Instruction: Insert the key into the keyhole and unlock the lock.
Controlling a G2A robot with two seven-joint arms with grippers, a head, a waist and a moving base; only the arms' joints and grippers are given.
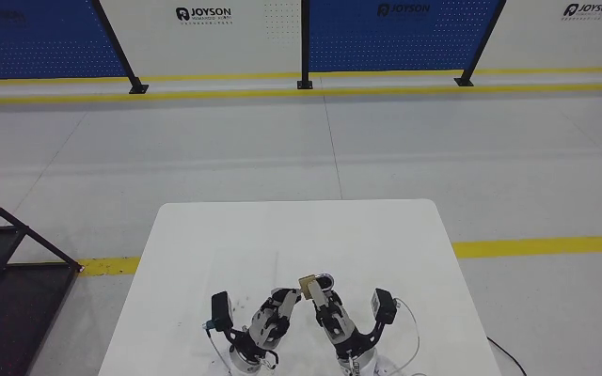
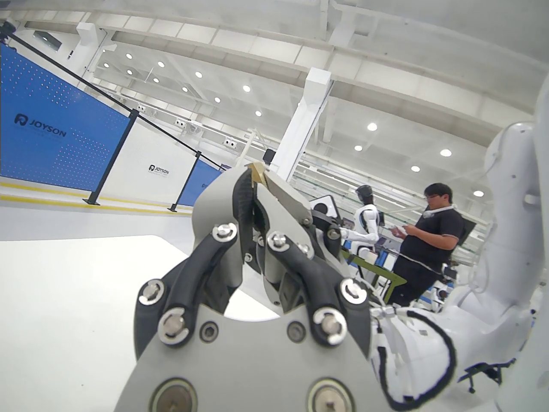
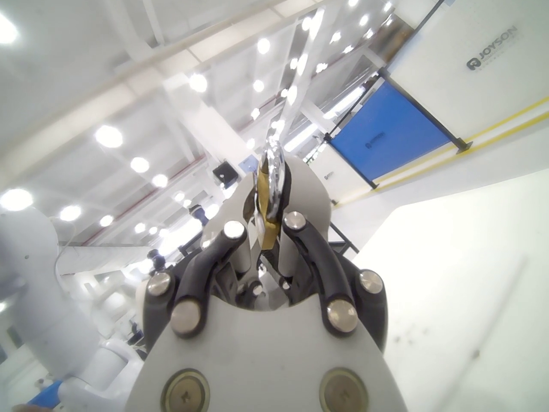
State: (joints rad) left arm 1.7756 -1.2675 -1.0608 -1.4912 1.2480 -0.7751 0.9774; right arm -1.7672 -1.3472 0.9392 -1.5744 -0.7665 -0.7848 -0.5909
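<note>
My right gripper [image 3: 274, 173] squeezes the gold metal padlock [image 3: 271, 192]. My left gripper [image 2: 254, 180] pinches the small gold metal key [image 2: 257, 171]. I think I must push it in straight and slowly.

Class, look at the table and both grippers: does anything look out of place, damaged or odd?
Nothing serious. The lock sits clamped in the right gripper, the key in the left gripper; only a few dark specks mark the white table.

Free room: the counter's [image 1: 282, 235] far and side stretches lay open.
Obstacles: left claw [image 1: 289, 297] and right claw [image 1: 318, 293] stood tip to tip, the lock [image 1: 308, 282] between them.
</note>
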